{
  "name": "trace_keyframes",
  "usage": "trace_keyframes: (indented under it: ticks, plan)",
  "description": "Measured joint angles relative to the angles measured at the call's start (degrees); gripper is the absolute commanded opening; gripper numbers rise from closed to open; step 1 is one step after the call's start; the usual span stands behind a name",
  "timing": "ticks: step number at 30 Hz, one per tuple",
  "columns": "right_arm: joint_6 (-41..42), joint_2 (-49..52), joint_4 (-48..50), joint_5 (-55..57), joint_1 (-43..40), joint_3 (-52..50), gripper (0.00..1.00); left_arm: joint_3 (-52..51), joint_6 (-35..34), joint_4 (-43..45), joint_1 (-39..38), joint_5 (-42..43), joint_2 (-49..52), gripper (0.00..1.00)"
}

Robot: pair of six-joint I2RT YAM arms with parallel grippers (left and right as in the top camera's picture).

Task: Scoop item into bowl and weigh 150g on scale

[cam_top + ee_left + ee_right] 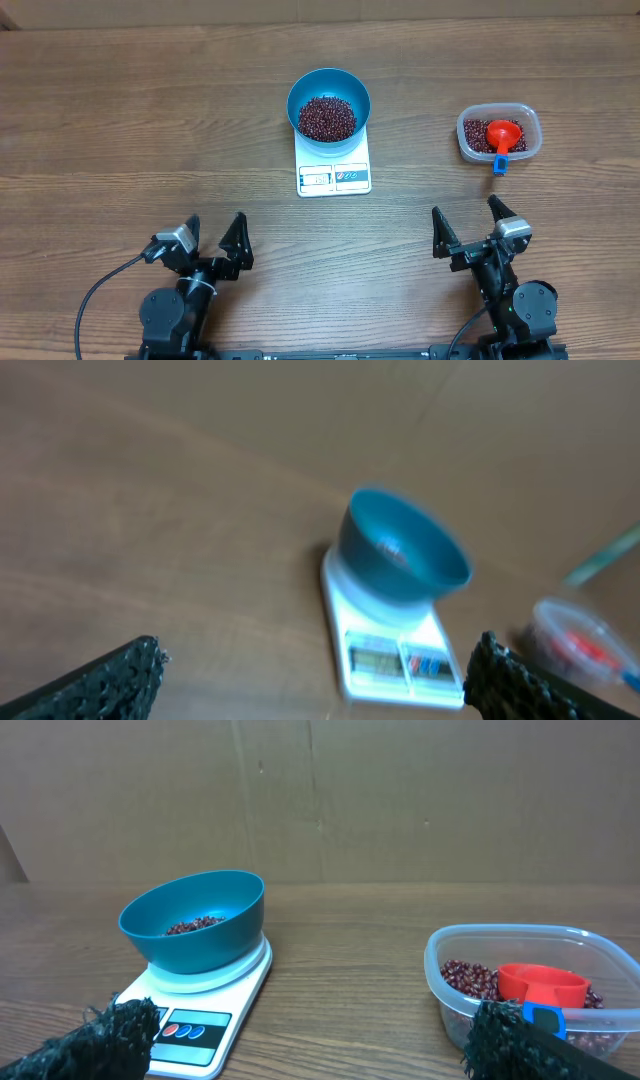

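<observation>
The teal bowl [329, 104] stands on the white scale [334, 176] at the table's middle, with dark red-brown beans [327, 117] heaped inside it. In the right wrist view the bowl [194, 919] sits left of centre on the scale [196, 1010], and beans [193, 925] show just under its rim. The left wrist view is blurred and shows the bowl [401, 549] on the scale [390, 655]. My left gripper [213, 238] is near the front edge at left, open and empty. My right gripper [468, 224] is at front right, also open and empty.
A clear plastic tub [498, 133] at the right holds more beans and a red scoop [503, 135] with a blue handle end [499, 166]. In the right wrist view the tub [530, 982] and scoop [540, 985] lie just beyond my right finger.
</observation>
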Motion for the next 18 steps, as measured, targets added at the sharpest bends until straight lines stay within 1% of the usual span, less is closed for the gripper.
trace_keyframes:
  ticks: [2,3,7,11,18]
  plan:
    - [0.0,0.0,0.0,0.0,0.0,0.0,1.0,-2.45,-0.72,5.4,0.0,0.0,-0.24,1.0]
    - [0.02,0.0,-0.02,0.0,0.0,0.0,1.0,-3.06,-0.94,5.75,0.0,-0.04,-0.28,1.0]
    - [0.02,0.0,-0.02,0.02,0.0,0.0,1.0,-3.78,-1.09,6.08,0.0,-0.22,-0.33,1.0]
    - [0.0,0.0,0.0,0.02,0.0,0.0,1.0,-3.78,1.16,6.1,0.0,-0.2,-0.33,1.0]
    - [0.0,0.0,-0.02,0.02,0.0,0.0,1.0,-3.78,2.64,6.12,0.0,-0.22,-0.33,1.0]
